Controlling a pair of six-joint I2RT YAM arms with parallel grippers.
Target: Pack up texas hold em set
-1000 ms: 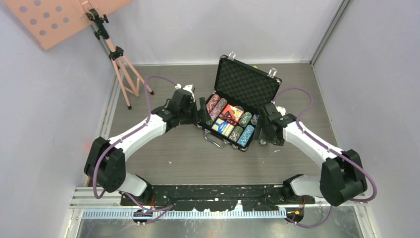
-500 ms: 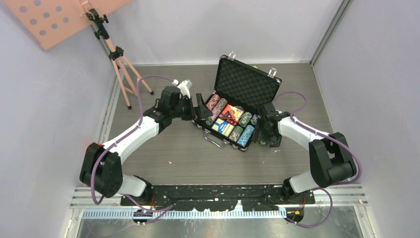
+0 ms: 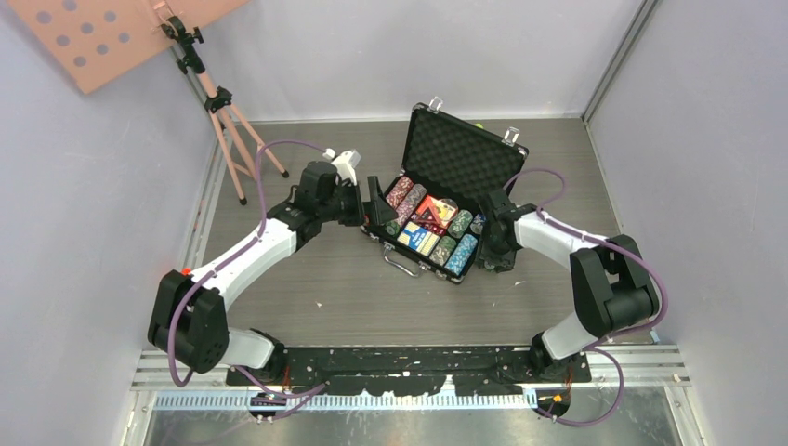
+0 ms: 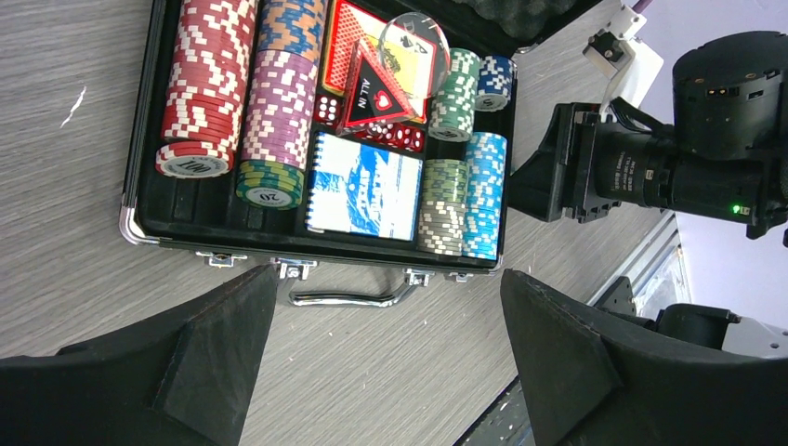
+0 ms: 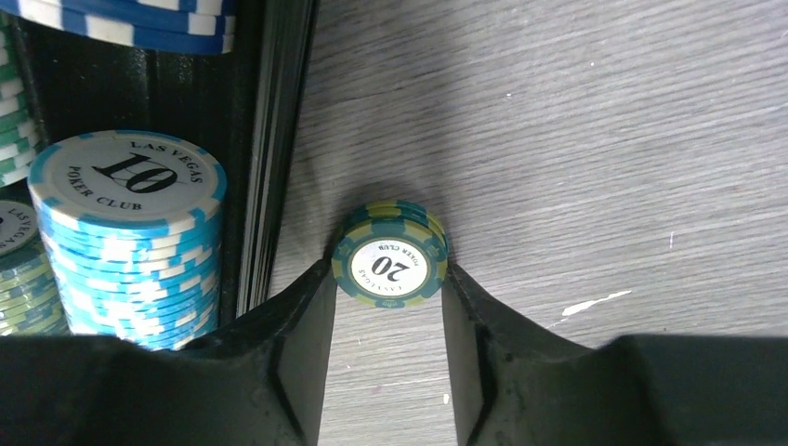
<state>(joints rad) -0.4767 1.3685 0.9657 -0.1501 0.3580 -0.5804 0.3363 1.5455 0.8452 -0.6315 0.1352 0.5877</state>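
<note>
Right wrist view: the green 20 chips (image 5: 390,260), a short stack, lie flat on the table (image 5: 595,139), just outside the briefcase (image 5: 279,111) side wall. The right gripper (image 5: 388,283) presses their rims from both sides. These light, hard, smooth-edged discs could shear apart, so pinch low across all of them. The wall crowds one finger, with open table opposite. The left gripper (image 4: 386,283) gapes wide and empty near the handle edge.

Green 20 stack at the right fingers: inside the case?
No, the green 20 chip stack sits on the table beside the case.
</note>
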